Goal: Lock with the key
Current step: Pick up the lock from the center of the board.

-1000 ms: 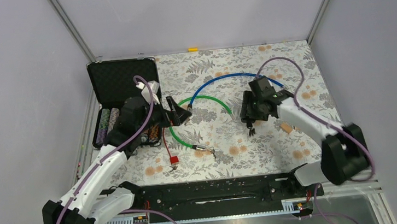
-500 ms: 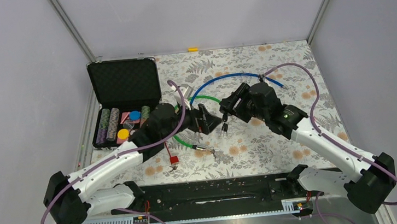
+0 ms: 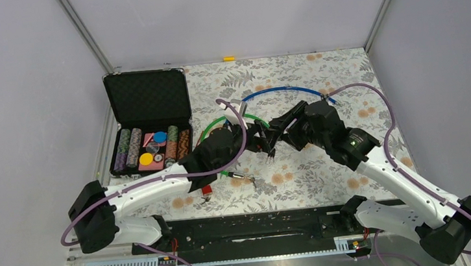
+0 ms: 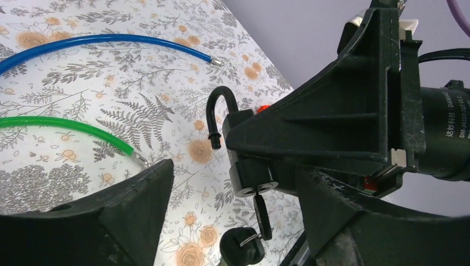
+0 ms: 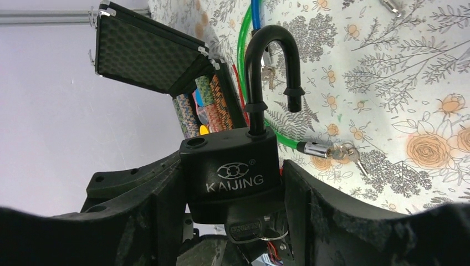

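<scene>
Padlock [image 5: 233, 166] clamped for locking, with the key [image 4: 261, 213] hanging from its base.

The right gripper [image 5: 233, 185] pinches the padlock body by both sides and holds it off the mat [image 3: 318, 73] at mid-table, just right of the green cable [image 3: 209, 126] and well right of the case [image 3: 148, 102]. The shackle [image 5: 271, 61] stands open, its free end clear of the hole. The left gripper [image 4: 238, 194] has its jaws spread on either side of the key and touches nothing. I judge this the reach for the key; next the left jaws must close on it, and the shackle must be pushed home. The body reads "KAIJING" under a linked-ring logo. The stamp below it is too small to read.
</scene>
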Robot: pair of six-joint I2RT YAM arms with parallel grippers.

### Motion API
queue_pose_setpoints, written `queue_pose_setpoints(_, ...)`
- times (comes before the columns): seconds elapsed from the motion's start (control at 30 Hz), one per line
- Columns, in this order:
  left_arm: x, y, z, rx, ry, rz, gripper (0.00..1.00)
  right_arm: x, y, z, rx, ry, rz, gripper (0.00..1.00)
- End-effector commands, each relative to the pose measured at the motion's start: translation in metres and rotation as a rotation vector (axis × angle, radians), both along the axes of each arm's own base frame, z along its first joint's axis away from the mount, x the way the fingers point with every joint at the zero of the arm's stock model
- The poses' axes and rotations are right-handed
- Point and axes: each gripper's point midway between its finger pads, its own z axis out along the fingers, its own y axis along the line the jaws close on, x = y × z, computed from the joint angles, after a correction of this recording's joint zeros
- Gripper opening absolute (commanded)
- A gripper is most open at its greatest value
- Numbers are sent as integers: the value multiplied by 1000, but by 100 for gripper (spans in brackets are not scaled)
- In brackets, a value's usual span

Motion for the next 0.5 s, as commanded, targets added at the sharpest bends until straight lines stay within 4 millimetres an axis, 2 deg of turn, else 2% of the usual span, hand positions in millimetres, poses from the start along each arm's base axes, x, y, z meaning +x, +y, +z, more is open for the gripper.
queue_pose_setpoints(0.0,11,-9,50,-150,-81,63,75,-2,3,55,130,-79,-19,40)
queue_pose_setpoints(0.1,12,-16,49,-154,-72,55,60,-3,6,58,145,-69,-10,41)
queue_pose_setpoints(0.27,6,-25,41,-146,-39,31,58,-6,13,52,182,-19,2,41)
queue_pose_setpoints(0.37,4,-28,37,-159,-25,23,54,-8,13,52,205,-8,-2,41)
queue_pose_setpoints(0.4,3,-30,36,-153,-24,11,50,-8,12,54,212,-14,-8,42)
queue_pose_setpoints(0.47,2,-32,33,-137,-16,-2,33,-9,10,57,211,-21,-7,42)
